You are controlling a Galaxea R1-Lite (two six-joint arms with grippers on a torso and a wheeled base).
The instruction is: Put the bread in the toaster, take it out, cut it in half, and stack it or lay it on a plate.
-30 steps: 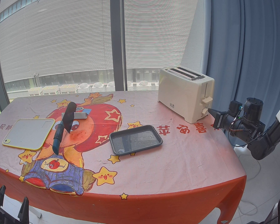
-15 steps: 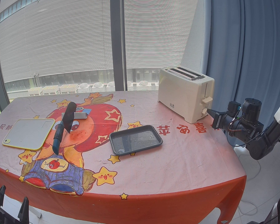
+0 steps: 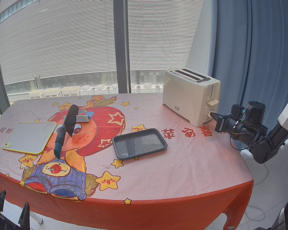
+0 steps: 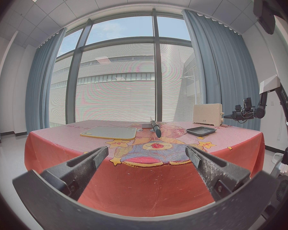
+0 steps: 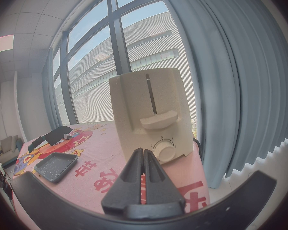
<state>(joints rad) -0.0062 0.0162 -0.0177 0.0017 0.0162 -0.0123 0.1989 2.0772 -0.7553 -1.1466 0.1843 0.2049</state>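
Tablecloth [image 3: 182, 166] edge: right gripper [image 5: 143, 151], pressed together, points at the toaster [image 5: 134, 99], near its dial [image 5: 164, 150].

Your worktop [image 3: 188, 163] wears a red-orange cloth [image 3: 86, 138] printed with a cartoon apple and yellow stars. Past its far edge you see a tall window [image 3: 163, 26] split by a dark post [image 3: 120, 39], with a striped building [image 3: 54, 48] outside. Blue curtains [image 3: 256, 42] hang at the far right above a pale floor [image 3: 272, 189].
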